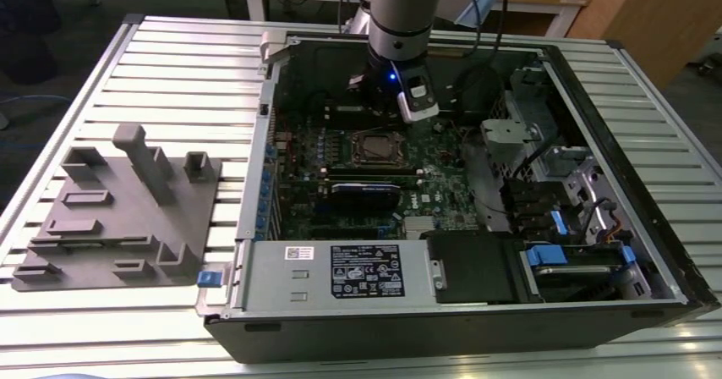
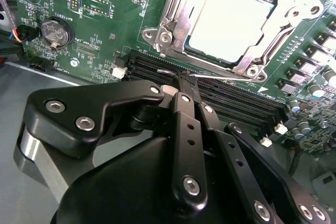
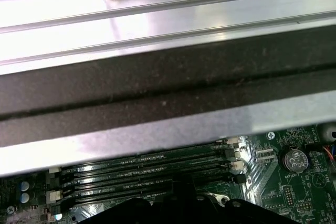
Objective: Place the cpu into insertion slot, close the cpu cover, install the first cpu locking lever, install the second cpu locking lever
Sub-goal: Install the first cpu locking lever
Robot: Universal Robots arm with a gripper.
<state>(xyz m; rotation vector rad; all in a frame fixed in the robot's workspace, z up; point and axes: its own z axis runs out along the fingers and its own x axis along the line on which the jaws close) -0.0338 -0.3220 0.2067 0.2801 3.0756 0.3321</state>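
The cpu (image 2: 231,22) lies flat in the insertion slot (image 1: 378,148), its silver-grey face showing through the window of the cpu cover (image 2: 176,11), which lies down over it. A thin metal locking lever (image 2: 220,75) runs along the socket's edge next to the memory slots. My gripper (image 2: 184,77) is shut, its black fingertips pressed together and touching that lever rod. In the exterior view the gripper (image 1: 384,108) hangs inside the open computer case, just behind the socket.
Memory slots (image 2: 236,103) and a coin battery (image 2: 55,31) flank the gripper. A black card (image 1: 363,194), the power supply (image 1: 338,269) and a drive cage (image 1: 553,227) fill the case. The case wall (image 3: 157,93) stands close. A grey fixture block (image 1: 124,210) sits at the exterior view's left.
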